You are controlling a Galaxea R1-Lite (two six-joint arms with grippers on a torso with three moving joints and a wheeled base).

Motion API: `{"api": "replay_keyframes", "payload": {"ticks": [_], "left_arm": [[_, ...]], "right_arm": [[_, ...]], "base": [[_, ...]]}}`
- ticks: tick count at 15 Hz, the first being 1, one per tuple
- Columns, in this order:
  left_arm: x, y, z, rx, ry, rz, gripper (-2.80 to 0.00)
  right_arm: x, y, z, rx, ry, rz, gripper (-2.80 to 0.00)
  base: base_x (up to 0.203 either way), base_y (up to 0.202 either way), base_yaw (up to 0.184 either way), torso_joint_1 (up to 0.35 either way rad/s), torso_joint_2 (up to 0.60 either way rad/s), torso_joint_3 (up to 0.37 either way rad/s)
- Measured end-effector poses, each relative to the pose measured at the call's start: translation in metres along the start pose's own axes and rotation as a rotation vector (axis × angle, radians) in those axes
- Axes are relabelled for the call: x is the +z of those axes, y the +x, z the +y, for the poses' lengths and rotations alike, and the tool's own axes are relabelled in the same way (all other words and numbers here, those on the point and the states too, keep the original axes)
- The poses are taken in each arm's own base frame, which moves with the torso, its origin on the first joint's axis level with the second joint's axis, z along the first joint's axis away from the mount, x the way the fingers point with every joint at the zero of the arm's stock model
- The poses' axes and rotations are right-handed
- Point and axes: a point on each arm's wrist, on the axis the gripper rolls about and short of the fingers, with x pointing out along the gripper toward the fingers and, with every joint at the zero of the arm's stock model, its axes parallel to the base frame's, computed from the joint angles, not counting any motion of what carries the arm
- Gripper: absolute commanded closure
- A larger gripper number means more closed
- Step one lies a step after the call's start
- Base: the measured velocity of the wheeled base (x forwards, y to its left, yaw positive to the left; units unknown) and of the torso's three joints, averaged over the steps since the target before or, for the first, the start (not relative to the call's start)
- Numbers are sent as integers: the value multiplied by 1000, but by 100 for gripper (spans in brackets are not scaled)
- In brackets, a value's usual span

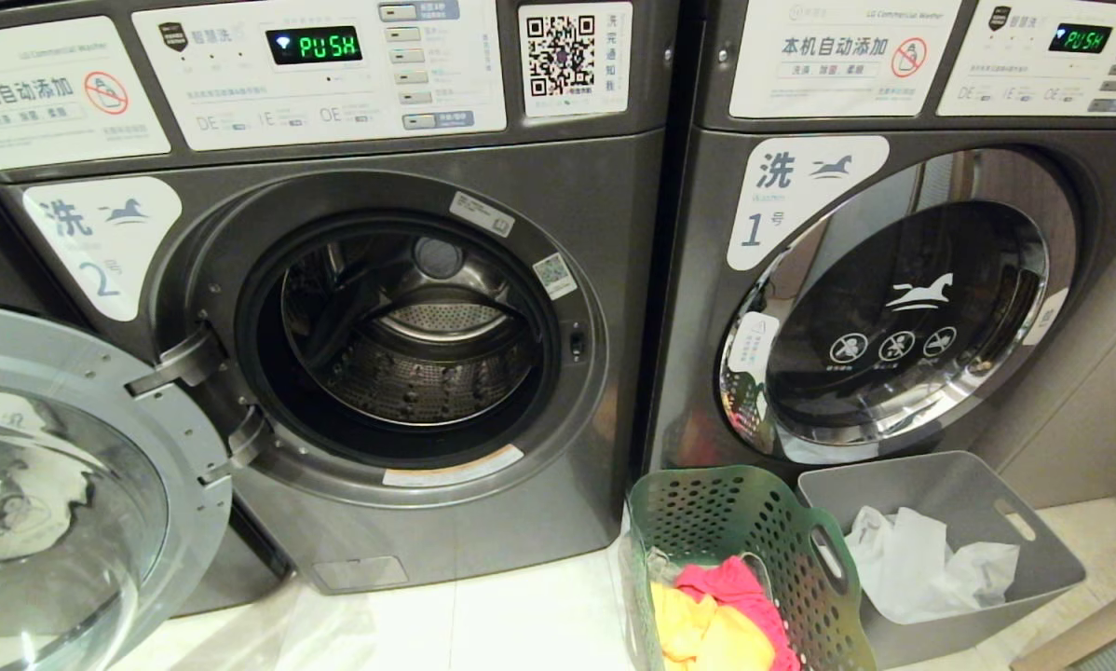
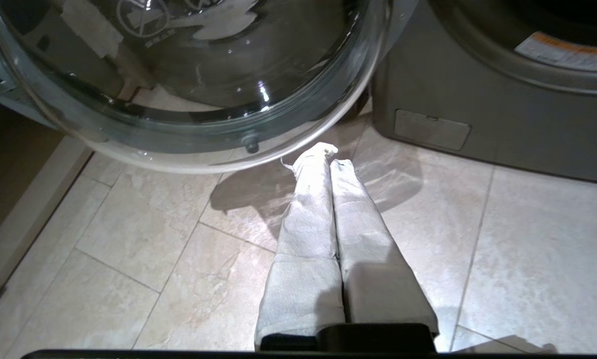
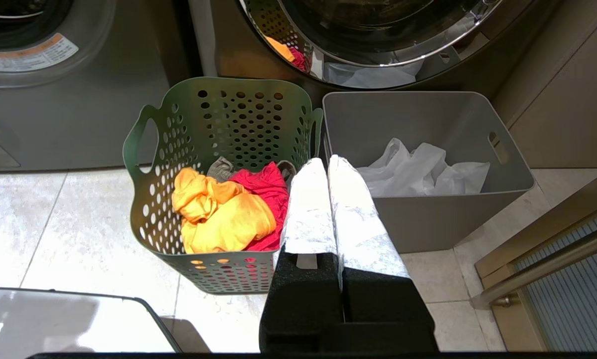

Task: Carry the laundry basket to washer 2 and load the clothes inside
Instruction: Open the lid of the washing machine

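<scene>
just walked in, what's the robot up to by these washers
Nothing is held right now. Grey front-loading washer 2 stands with its round glass door swung open and its drum empty. The green perforated plastic basket of orange and pink clothes sits on the tiled floor beside a grey bin. Left gripper and right gripper are both shut.

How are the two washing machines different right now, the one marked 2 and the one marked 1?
Washer 2 has its door swung wide open, baring the empty steel drum; washer 1 has its door shut. Washer 2 stands to the left of washer 1. The green basket and grey bin stand in front of washer 1, not washer 2. Both machines are dark grey, and both displays read PUSH.
</scene>
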Motion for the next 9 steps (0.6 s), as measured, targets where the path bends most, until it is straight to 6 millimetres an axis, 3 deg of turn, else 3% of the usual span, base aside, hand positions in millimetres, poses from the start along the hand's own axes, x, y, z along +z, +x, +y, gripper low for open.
{"api": "replay_keyframes", "payload": {"ticks": [3, 9], "left_arm": [[-21, 5, -5, -60, 12, -4, 0], [-34, 7, -11, -353, 75, -4, 0]], "right_arm": [[0, 0, 0, -13, 4, 1, 0], [0, 0, 0, -15, 3, 1, 0]], "base": [[0, 0, 0, 0, 0, 0], [0, 0, 0, 0, 0, 0]]}}
